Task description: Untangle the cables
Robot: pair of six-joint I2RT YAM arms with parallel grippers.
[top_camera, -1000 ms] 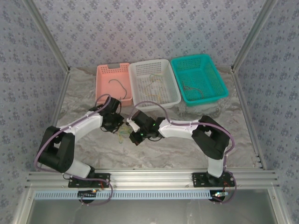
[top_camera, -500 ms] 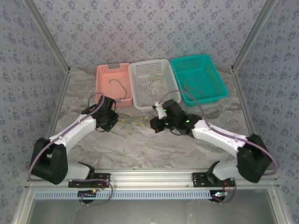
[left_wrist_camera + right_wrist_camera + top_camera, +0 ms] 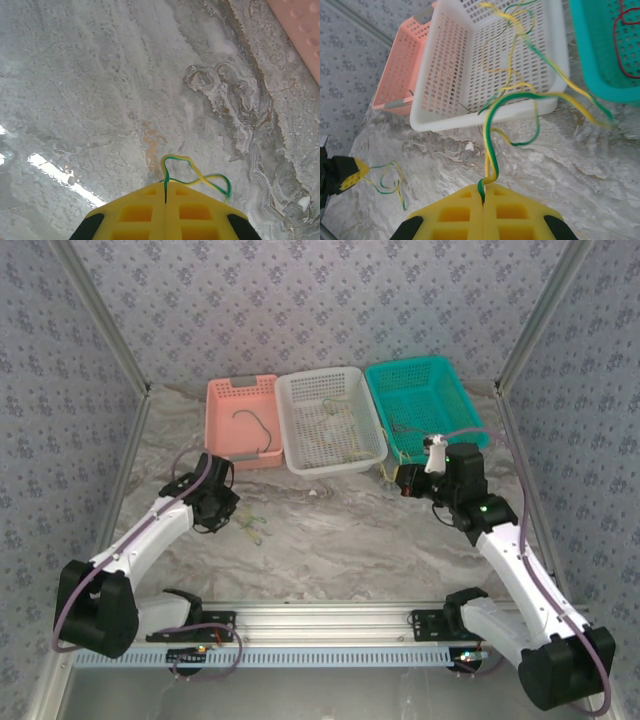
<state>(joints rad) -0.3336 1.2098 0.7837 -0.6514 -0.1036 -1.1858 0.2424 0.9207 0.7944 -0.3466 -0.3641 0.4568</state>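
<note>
Both grippers are shut, each on a yellow-green cable. The left gripper (image 3: pixel 165 186) pinches a cable (image 3: pixel 200 175) that loops just over the marble table; from above this gripper (image 3: pixel 232 521) is left of centre, its cable (image 3: pixel 251 531) trailing to its right. The right gripper (image 3: pixel 483 194) grips a longer yellow-green cable (image 3: pixel 492 131) that rises and curls in front of the white basket. In the top view the right gripper (image 3: pixel 398 480) hangs by the teal basket's near corner. The right wrist view also catches the left gripper (image 3: pixel 350 172) and its cable (image 3: pixel 387 182) far away at the left.
Three baskets stand in a row at the back: pink (image 3: pixel 240 387) with a dark cable (image 3: pixel 256 425), white (image 3: pixel 335 462) with thin yellowish wires, teal (image 3: pixel 470 445) with a red cable (image 3: pixel 621 45). Metal frame posts line both table sides.
The arms have swung apart. The right gripper went right, toward the teal basket, carrying one cable. The left gripper drew back left with the other. The bunch is now split in two.
</note>
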